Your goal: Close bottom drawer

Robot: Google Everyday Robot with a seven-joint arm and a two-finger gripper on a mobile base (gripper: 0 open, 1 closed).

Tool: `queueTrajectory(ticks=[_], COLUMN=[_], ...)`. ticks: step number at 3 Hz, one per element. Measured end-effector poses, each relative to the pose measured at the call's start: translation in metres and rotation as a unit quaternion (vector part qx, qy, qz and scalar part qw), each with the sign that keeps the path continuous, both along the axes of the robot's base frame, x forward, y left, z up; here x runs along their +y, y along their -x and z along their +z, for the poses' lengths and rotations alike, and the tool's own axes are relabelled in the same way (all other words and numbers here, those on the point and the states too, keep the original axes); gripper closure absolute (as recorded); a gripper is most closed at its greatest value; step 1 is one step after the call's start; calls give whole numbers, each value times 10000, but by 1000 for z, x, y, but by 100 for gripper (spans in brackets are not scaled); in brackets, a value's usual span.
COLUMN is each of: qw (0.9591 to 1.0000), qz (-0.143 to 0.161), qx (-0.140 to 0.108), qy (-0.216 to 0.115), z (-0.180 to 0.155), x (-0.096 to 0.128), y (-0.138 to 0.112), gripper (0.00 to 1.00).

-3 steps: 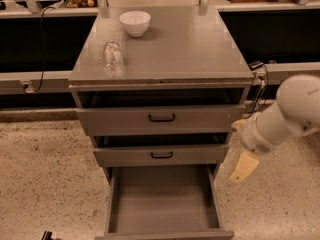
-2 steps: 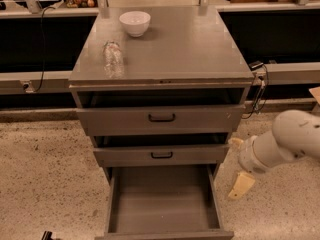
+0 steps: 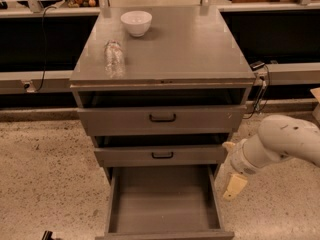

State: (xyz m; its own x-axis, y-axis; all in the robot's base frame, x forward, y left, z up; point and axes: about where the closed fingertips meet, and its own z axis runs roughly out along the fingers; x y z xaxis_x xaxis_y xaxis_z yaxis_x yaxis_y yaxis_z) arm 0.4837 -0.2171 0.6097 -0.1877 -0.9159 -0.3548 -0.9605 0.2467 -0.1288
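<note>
The bottom drawer (image 3: 162, 201) of the grey metal cabinet is pulled far out toward me; its plain grey box is bare inside and its front lies at the lower frame edge. My gripper (image 3: 233, 186), cream-coloured at the end of the white arm (image 3: 280, 146), hangs just to the right of the drawer's right side wall, near the cabinet's lower right corner. It does not touch the drawer and holds nothing I can see.
The top drawer (image 3: 161, 118) and middle drawer (image 3: 161, 155) stand slightly out. A white bowl (image 3: 136, 22) and a clear plastic bottle (image 3: 114, 58) lie on the cabinet top (image 3: 185, 49). A cable (image 3: 259, 91) hangs at the right. Speckled floor lies on both sides.
The arm and gripper have moved down and a little toward the drawer's right side. The drawer has not moved.
</note>
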Motion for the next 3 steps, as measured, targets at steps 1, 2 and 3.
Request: queueTrajectory(ticks=[1,2,3], qw=[9994,9965,9935], qz=[287,686,1004], qx=[188,-134,-198], qy=[-108,-462,-498], z=[-68,-131,-148], x=[8,15,16], y=[13,20,28], gripper=[0,0,0])
